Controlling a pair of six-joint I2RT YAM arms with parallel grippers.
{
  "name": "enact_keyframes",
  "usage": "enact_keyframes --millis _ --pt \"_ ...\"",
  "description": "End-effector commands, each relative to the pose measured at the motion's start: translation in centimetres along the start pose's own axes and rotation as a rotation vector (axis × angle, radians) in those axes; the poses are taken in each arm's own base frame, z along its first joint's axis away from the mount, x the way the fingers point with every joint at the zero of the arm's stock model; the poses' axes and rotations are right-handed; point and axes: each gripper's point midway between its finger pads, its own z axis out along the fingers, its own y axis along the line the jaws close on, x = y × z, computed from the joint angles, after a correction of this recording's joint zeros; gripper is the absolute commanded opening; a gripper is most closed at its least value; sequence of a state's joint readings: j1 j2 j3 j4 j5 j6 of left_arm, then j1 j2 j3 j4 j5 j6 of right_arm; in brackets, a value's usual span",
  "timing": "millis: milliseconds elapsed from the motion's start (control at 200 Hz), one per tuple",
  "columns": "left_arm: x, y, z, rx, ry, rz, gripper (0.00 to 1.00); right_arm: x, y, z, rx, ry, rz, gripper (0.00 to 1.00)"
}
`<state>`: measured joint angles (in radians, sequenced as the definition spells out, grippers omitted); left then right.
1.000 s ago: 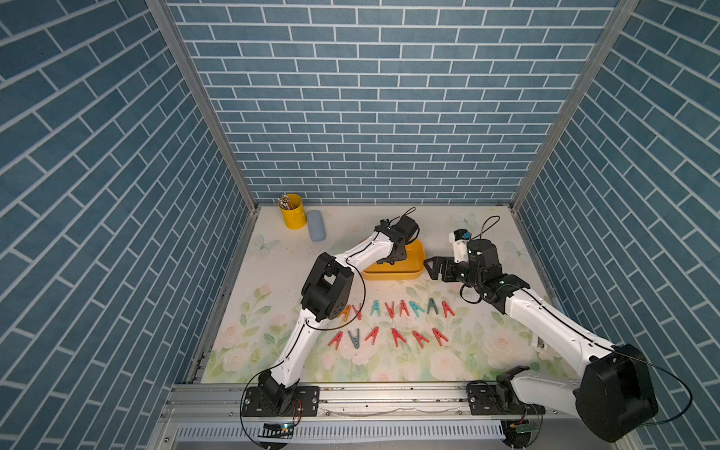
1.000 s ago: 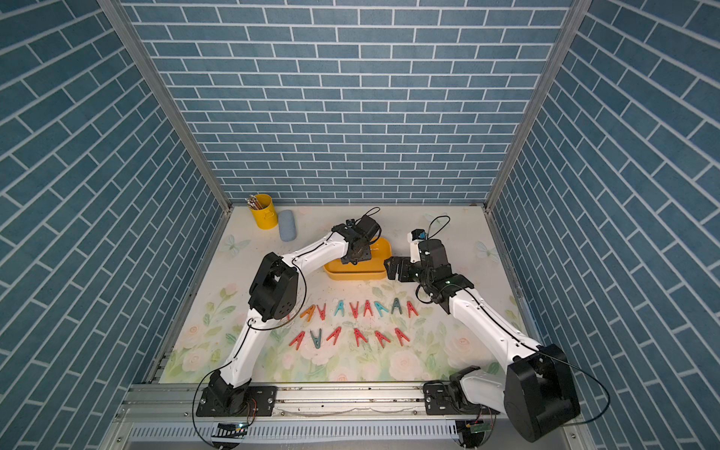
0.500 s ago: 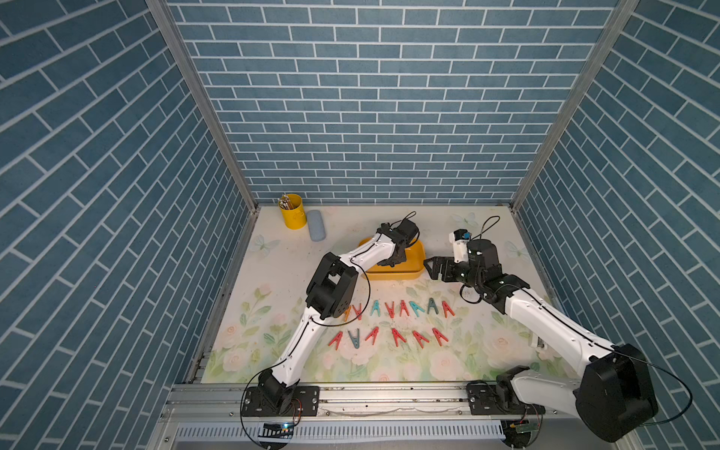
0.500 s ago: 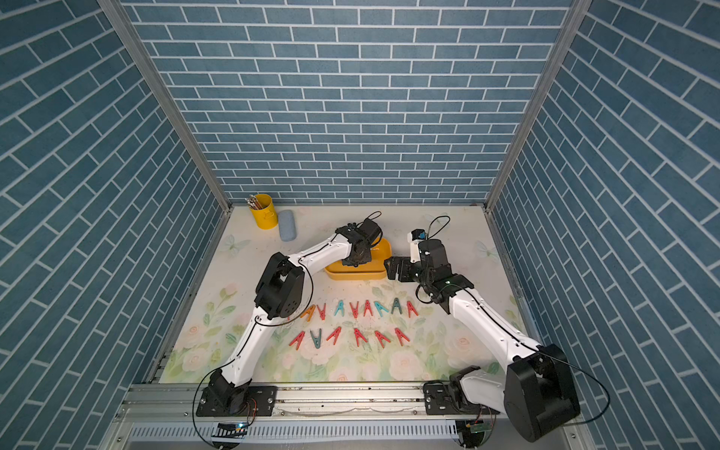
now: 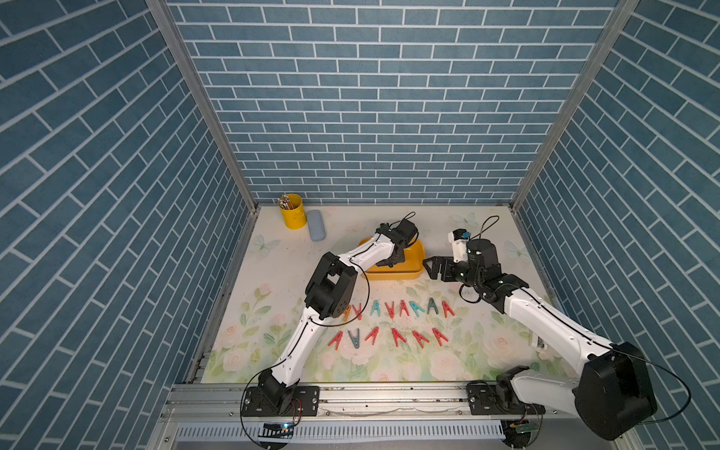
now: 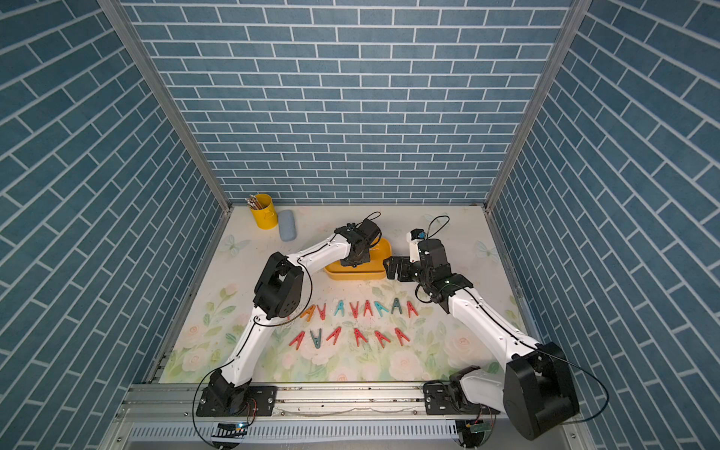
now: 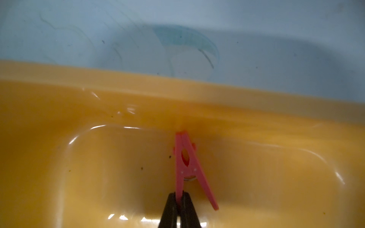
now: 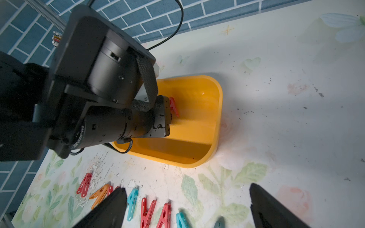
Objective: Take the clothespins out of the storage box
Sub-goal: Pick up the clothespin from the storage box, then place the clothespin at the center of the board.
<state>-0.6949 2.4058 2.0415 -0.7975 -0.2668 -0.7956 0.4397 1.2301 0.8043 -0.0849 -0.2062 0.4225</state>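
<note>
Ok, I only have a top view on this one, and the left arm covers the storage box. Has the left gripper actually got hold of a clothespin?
Observer: Yes. The left wrist view shows the left gripper shut on one leg of a red clothespin.
Operator: Any other pegs in the box?
Observer: None show in the storage box in either wrist view, though the left arm hides part of its floor.
Operator: Is the right gripper carrying anything?
Observer: No. In its wrist view the right gripper is open, with nothing between the fingers.

Yellow pencil cup (image 5: pixel 291 212), blue-grey case (image 5: pixel 316 230) beside it, floral tabletop (image 5: pixel 269 280)
</note>
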Motion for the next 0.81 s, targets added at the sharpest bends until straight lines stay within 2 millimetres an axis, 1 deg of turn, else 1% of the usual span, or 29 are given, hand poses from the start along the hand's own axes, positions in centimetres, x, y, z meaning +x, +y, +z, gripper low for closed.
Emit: enact_keyframes --millis 0,80,215,260,265,270,275,280,285,305,425,620,800 --pt "-2.3 0.4 -4.5 0.05 -0.073 -0.027 0.0 -0.6 1.2 0.3 -0.054 -0.012 0.004 0.99" --pt "-2.5 0.8 -6.2 0.067 -0.085 -0.033 0.0 -0.4 2.0 0.6 -0.07 -0.005 -0.006 0.99" --pt "-2.3 2.1 -8.6 0.081 -0.098 -0.038 0.0 0.0 3.5 1.2 -0.103 0.008 -0.02 0.99" --pt "-2.0 2.7 -9.3 0.081 -0.099 -0.037 0.0 0.1 4.0 1.3 -0.114 0.01 -0.023 0.99" --pt "-1.9 2.8 -9.1 0.078 -0.095 -0.036 0.0 0.1 4.1 1.3 -0.115 0.011 -0.023 0.99" --pt "-2.0 2.8 -9.5 0.084 -0.101 -0.039 0.0 0.1 4.2 1.4 -0.117 0.012 -0.024 0.99" --pt "-1.7 3.0 -9.2 0.076 -0.094 -0.035 0.0 0.2 4.2 1.4 -0.118 0.012 -0.024 1.0" --pt "-1.9 3.0 -9.4 0.081 -0.098 -0.037 0.0 0.2 4.3 1.4 -0.119 0.012 -0.025 0.99" --pt "-1.6 3.2 -9.2 0.075 -0.092 -0.035 0.0 0.2 4.3 1.4 -0.12 0.013 -0.026 0.99" --pt "-1.4 3.5 -9.4 0.073 -0.092 -0.034 0.0 0.3 4.6 1.5 -0.127 0.014 -0.028 0.99" --pt "-0.4 5.5 -11.3 0.073 -0.099 -0.043 0.0 0.9 6.2 1.9 -0.164 0.023 -0.043 0.99" --pt "2.6 10.1 -13.1 0.039 -0.101 -0.068 0.0 1.9 8.3 2.8 -0.204 0.045 -0.056 0.99" --pt "6.7 15.1 -13.8 -0.015 -0.072 -0.103 0.0 2.5 10.2 3.5 -0.236 0.056 -0.068 0.99"
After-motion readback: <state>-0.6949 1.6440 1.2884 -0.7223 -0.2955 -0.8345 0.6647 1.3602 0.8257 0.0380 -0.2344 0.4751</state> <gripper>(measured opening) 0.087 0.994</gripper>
